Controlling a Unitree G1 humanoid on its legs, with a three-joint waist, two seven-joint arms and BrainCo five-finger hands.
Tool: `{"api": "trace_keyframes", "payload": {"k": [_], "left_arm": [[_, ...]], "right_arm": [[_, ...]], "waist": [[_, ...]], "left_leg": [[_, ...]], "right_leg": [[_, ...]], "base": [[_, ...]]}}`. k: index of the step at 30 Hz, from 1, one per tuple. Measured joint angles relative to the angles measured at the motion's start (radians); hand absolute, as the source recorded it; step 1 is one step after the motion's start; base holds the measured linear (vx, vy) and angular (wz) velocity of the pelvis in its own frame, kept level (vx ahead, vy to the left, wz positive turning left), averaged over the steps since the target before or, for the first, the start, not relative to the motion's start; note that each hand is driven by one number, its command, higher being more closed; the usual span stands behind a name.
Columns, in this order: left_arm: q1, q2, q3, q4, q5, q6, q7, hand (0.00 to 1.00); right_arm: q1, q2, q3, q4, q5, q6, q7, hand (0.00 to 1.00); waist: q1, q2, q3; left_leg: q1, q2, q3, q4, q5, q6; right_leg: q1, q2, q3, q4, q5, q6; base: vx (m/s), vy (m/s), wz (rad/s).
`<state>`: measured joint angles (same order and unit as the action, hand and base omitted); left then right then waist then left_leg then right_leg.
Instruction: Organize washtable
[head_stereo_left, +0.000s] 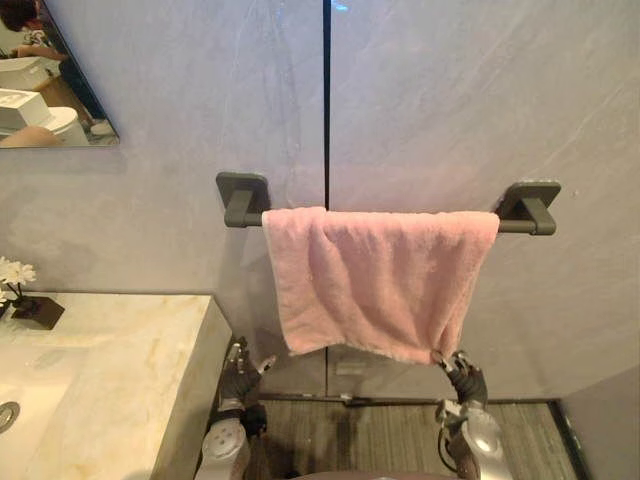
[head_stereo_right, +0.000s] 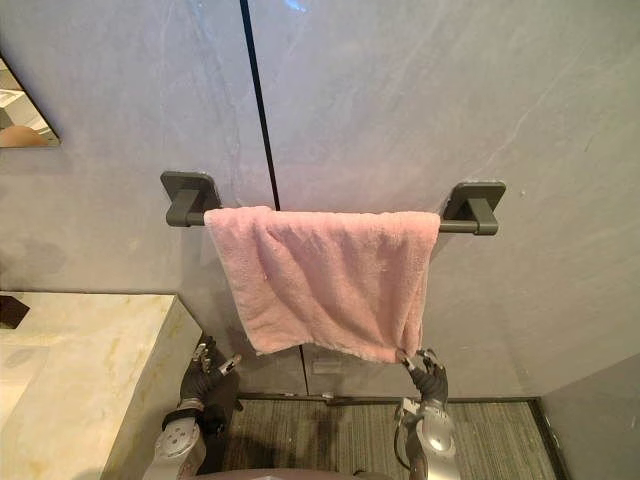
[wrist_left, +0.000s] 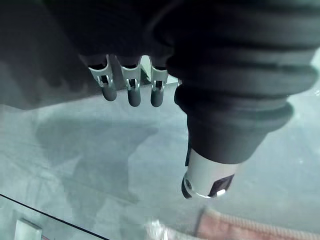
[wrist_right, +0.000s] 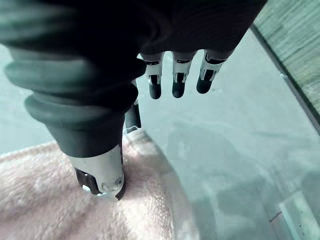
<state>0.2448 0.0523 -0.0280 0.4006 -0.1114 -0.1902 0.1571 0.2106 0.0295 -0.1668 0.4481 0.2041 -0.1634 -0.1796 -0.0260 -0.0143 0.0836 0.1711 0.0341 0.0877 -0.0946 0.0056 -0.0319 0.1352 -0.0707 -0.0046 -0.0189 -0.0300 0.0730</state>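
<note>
Pink towel (head_stereo_left: 380, 280), rumpled, askew over dark rail (head_stereo_left: 512, 227); left hand (head_stereo_left: 238, 372), right hand (head_stereo_left: 462, 375) below, fingers relaxed.

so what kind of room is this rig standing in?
A bathroom, most likely. A pink towel hangs over a dark wall bar. A marble-look washtable sits at the left. A mirror above it reflects what looks like a toilet.
</note>
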Motion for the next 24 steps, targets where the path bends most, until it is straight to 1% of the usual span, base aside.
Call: {"api": "trace_keyframes", "payload": {"k": [4,6,9,11,12,14,15,17,18,19,21,23,24], "left_arm": [[0.002,-0.004,0.000,-0.006,-0.005,0.000,0.004,0.00],[0.010,-0.004,0.001,-0.034,-0.008,0.001,0.020,0.00],[0.028,-0.007,0.024,-0.134,-0.036,0.001,0.023,0.00],[0.047,-0.011,0.049,-0.257,-0.056,-0.001,0.033,0.00],[0.053,-0.011,0.063,-0.332,-0.055,-0.014,0.043,0.00],[0.053,-0.011,0.079,-0.415,-0.055,-0.019,0.051,0.00],[0.056,-0.011,0.083,-0.479,-0.060,-0.008,0.067,0.00],[0.072,-0.017,0.084,-0.499,-0.064,-0.010,0.085,0.00],[0.089,-0.027,0.085,-0.548,-0.067,-0.006,0.096,0.00],[0.089,-0.032,0.091,-0.597,-0.065,-0.007,0.107,0.00],[0.086,-0.032,0.118,-0.724,-0.055,-0.027,0.113,0.00],[0.048,-0.025,0.181,-0.874,-0.027,-0.081,0.117,0.00],[0.034,-0.023,0.199,-0.904,-0.024,-0.094,0.120,0.00]], "right_arm": [[0.032,0.003,0.004,-0.004,0.038,0.000,0.006,0.00],[0.053,0.003,0.007,-0.010,0.046,0.000,0.006,0.00],[0.096,0.006,-0.003,-0.089,0.062,0.001,0.003,0.00],[0.108,0.009,-0.044,-0.186,0.061,0.005,-0.016,0.00],[0.110,0.009,-0.079,-0.254,0.058,0.004,-0.037,0.00],[0.109,0.008,-0.126,-0.329,0.045,0.001,-0.063,0.00],[0.109,0.008,-0.160,-0.393,0.018,-0.001,-0.085,0.00],[0.103,0.007,-0.190,-0.473,-0.011,-0.005,-0.107,0.00],[0.096,0.006,-0.220,-0.548,-0.021,-0.006,-0.122,0.00],[0.091,0.004,-0.235,-0.585,-0.030,-0.007,-0.131,0.00],[0.069,0.000,-0.265,-0.653,-0.057,-0.011,-0.146,0.00],[0.038,-0.014,-0.317,-0.749,-0.093,-0.024,-0.150,0.00],[0.026,-0.021,-0.330,-0.778,-0.103,-0.027,-0.151,0.00]], "waist": [[0.003,0.000,0.000],[0.004,0.000,0.000],[0.007,0.001,0.000],[0.011,0.002,-0.001],[0.012,0.002,-0.001],[0.013,0.000,-0.003],[0.013,-0.001,-0.005],[0.013,-0.002,-0.005],[0.014,-0.004,-0.006],[0.013,-0.005,-0.007],[0.010,-0.005,-0.007],[0.007,0.001,-0.009],[0.006,0.004,-0.010]], "left_leg": [[0.005,0.001,0.005,0.000,0.000,0.000],[0.006,0.001,0.007,0.000,-0.003,-0.005],[-0.001,0.002,0.020,0.000,-0.008,-0.005],[-0.003,0.003,0.026,0.000,-0.015,-0.003],[-0.002,0.002,0.027,0.000,-0.015,-0.003],[0.000,0.002,0.028,0.000,-0.014,-0.005],[0.001,0.002,0.028,0.006,-0.016,-0.002],[-0.004,0.002,0.035,0.023,-0.019,0.002],[-0.008,0.003,0.040,0.036,-0.029,0.001],[-0.009,0.003,0.040,0.039,-0.031,0.001],[-0.008,0.003,0.040,0.040,-0.032,0.001],[0.000,0.001,0.040,0.041,-0.033,0.003],[0.005,0.001,0.040,0.041,-0.034,0.004]], "right_leg": [[-0.002,-0.001,0.006,0.010,0.000,0.000],[-0.004,-0.001,0.006,0.014,-0.001,0.000],[-0.008,-0.001,0.008,0.016,-0.004,0.000],[-0.018,-0.001,0.013,0.022,-0.012,0.000],[-0.018,-0.002,0.014,0.023,-0.009,0.004],[-0.018,-0.002,0.014,0.027,-0.009,0.003],[-0.018,-0.003,0.016,0.028,-0.009,0.003],[-0.016,-0.003,0.025,0.030,-0.009,0.003],[-0.016,-0.002,0.034,0.029,-0.009,0.003],[-0.016,-0.002,0.033,0.029,-0.009,0.003],[-0.015,-0.002,0.035,0.029,-0.009,0.003],[-0.006,-0.003,0.036,0.029,-0.009,0.003],[-0.001,-0.004,0.036,0.029,-0.009,0.003]], "base": [[-0.06,-0.023,-0.04],[-0.05,-0.021,-0.01],[-0.05,-0.023,-0.03],[-0.03,-0.014,-0.09],[0.01,-0.009,-0.03],[0.00,0.000,0.00],[0.03,-0.008,-0.03],[0.06,-0.009,-0.13],[0.06,-0.013,-0.15],[0.03,-0.016,-0.08],[0.00,0.000,0.00],[0.00,0.000,0.00],[-0.04,-0.017,-0.02]]}}
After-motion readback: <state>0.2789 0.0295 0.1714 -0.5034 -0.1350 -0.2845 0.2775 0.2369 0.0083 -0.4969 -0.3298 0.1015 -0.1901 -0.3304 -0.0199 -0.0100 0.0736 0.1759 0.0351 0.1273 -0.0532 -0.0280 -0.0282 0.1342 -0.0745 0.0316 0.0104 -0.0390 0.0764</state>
